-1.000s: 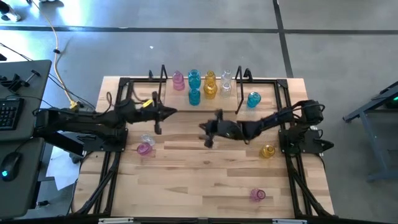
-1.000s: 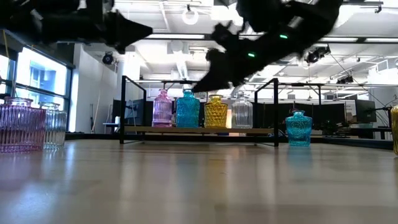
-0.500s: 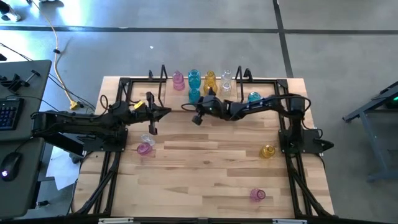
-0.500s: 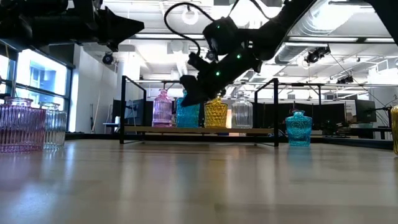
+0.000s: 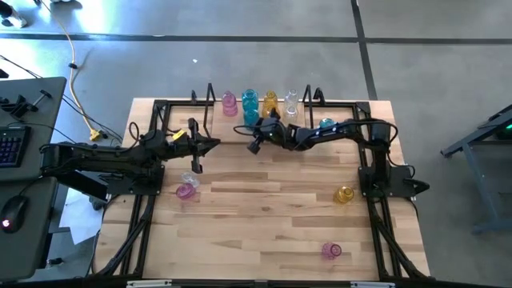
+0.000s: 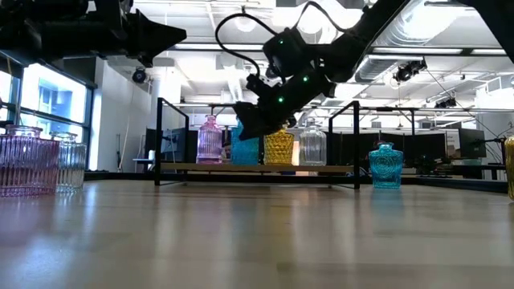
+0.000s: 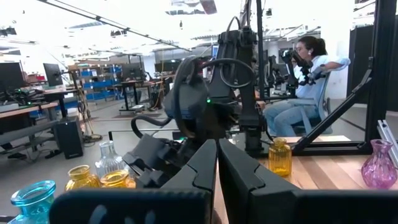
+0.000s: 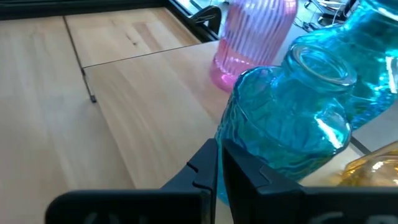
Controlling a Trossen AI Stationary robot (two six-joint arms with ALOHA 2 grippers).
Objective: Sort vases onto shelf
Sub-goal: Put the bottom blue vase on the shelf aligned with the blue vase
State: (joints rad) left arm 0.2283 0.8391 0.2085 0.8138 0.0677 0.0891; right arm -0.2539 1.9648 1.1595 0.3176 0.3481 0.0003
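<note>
The right wrist view alone showed a teal vase (image 8: 292, 118) tilted just in front of the right gripper (image 8: 219, 163), whose fingers met with barely a gap, holding nothing; overhead that gripper (image 5: 254, 144) lay at the shelf (image 5: 210, 100), hiding part of the vase row. Pink vase (image 8: 252, 37) stood beside the teal one. Left gripper (image 5: 210, 145), fingers together, hovered left of the shelf.

I'm seeing pale wood planks with a smooth, faintly sheeny finish on the table (image 5: 264, 208). The teal vase (image 8: 292, 118) is glossy translucent glass with a faceted, textured surface; the pink vase (image 8: 252, 31) behind it is ribbed glass. My right gripper (image 8: 219, 163) fingers look matt black plastic. The shelf (image 6: 257, 167) is pale wood with a thin black metal frame.
</note>
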